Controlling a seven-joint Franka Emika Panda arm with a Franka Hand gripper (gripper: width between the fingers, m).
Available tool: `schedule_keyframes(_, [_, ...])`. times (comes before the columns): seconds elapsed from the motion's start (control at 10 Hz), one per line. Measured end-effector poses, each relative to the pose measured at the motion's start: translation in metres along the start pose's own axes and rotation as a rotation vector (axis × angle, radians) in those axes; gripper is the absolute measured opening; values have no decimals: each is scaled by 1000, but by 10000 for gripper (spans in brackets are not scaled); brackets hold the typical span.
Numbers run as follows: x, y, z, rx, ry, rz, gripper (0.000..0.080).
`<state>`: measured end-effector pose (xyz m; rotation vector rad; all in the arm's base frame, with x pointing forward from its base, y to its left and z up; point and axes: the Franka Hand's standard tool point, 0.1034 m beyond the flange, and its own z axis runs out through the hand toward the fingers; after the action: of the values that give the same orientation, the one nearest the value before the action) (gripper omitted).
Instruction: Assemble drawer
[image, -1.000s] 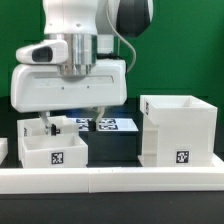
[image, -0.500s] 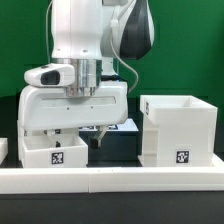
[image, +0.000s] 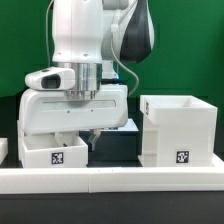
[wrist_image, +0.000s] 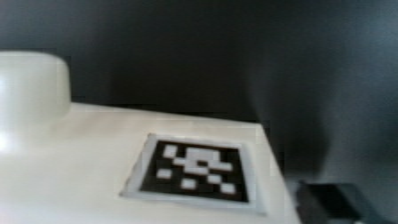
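End effector (image: 89, 136) is low, at the tray (image: 40, 152) edge that faces the housing (image: 178, 125). One dark finger (image: 95, 134) shows just beside that edge. The other reaches down into the tray, its tip hidden behind the tray's front wall, so I cannot tell whether it is clenched, released or grasping anything. The wrist view is blurred: a close white face (wrist_image: 89, 135) carrying a black-and-white tag (wrist_image: 192, 168), a rounded white lump (wrist_image: 32, 85) beside it, dark behind. I cannot tell which part that face belongs to. The tray stands on the black table (image: 118, 150), well apart from the housing, on the exterior view's left of it, open top up, tray tag (image: 58, 155) facing the camera. The front wall hides the tray's floor, so its contents cannot be told. The housing stands upright with its open top up. Only its inner walls near the rim show, the rest of the inside is out of sight, and the housing tag (image: 182, 156) sits low on its front. The tray is not in the housing. The border wall (image: 110, 180) runs along in front of the housing and on past the tray. Against 1.0 s ago, the hand body has come down clearly toward the tray, and the marker board tags that showed between tray and housing are now covered by it. Against 0.5 s ago it is only a touch lower. Tray and housing sit where they were.
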<state>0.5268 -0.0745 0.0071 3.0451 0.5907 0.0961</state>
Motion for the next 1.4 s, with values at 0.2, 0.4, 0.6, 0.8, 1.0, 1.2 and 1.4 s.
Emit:
schedule_keyframes(0.2, [0, 0, 0, 0, 0, 0, 73])
schedule_keyframes(0.4, [0, 0, 0, 0, 0, 0, 41])
schedule_keyframes(0.6, [0, 0, 0, 0, 0, 0, 41])
schedule_keyframes(0.8, [0, 0, 0, 0, 0, 0, 41])
schedule_keyframes(1.0, [-1, -7, -6, -3, -4, -89, 41])
schedule_keyframes(1.2, [-13, -12, -5, 5, -17, -156, 41])
schedule_keyframes(1.4, [-13, -11, -4, 5, -19, -172, 41])
